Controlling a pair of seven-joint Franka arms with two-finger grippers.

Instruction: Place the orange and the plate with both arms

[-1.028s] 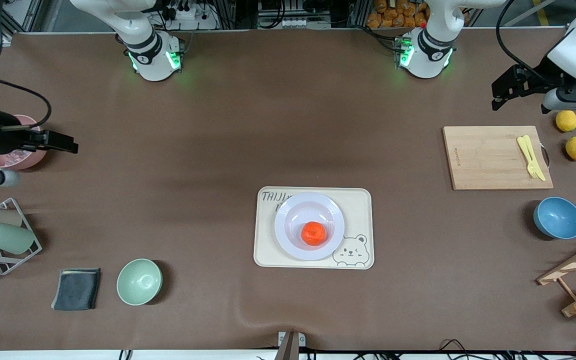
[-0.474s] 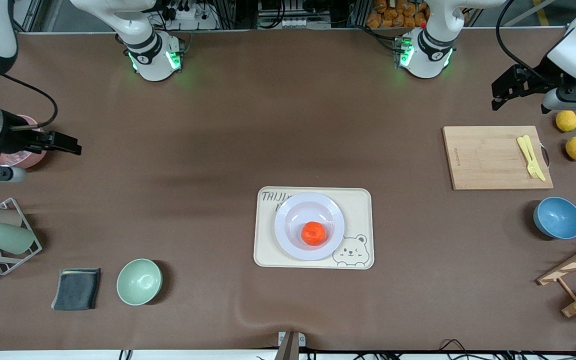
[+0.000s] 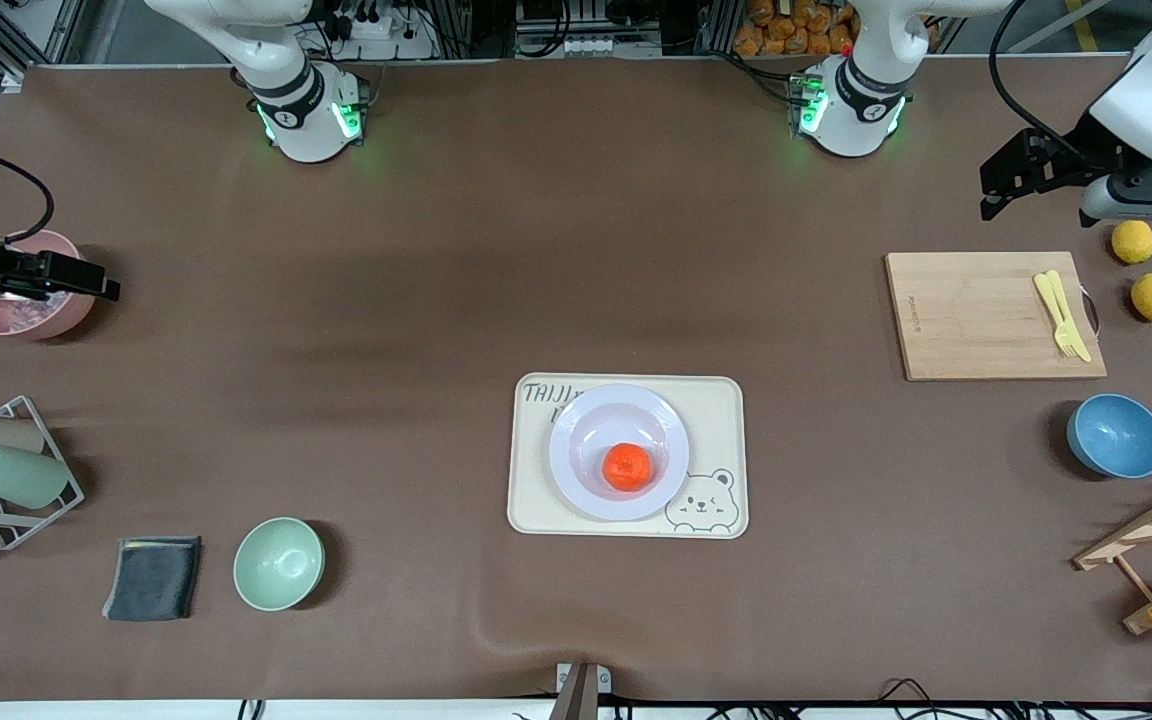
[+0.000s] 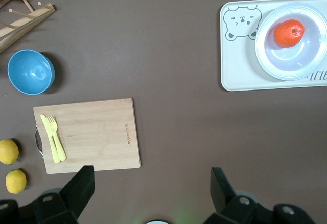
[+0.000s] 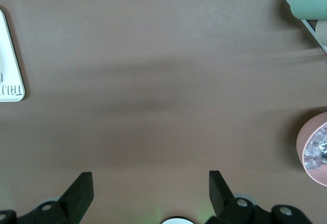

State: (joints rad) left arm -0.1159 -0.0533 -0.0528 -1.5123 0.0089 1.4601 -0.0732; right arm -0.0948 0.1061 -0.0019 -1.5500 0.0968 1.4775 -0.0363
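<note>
Left claw (image 3: 998, 190) raised, fingers apart; right claw (image 3: 86, 280) raised, fingers apart.

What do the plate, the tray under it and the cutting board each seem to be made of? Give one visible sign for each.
Plate: probably glossy plastic or glazed ceramic; smooth pale lavender sheen.
Tray: likely matte plastic; cream, uniform, printed bear and lettering.
Cutting board: wood or bamboo; tan surface with visible grain.

A brown mat covers the desk (image 3: 436, 300), smooth along its near edge. Above its top edge stand metal frames, cables and a power strip (image 3: 376, 25).
</note>
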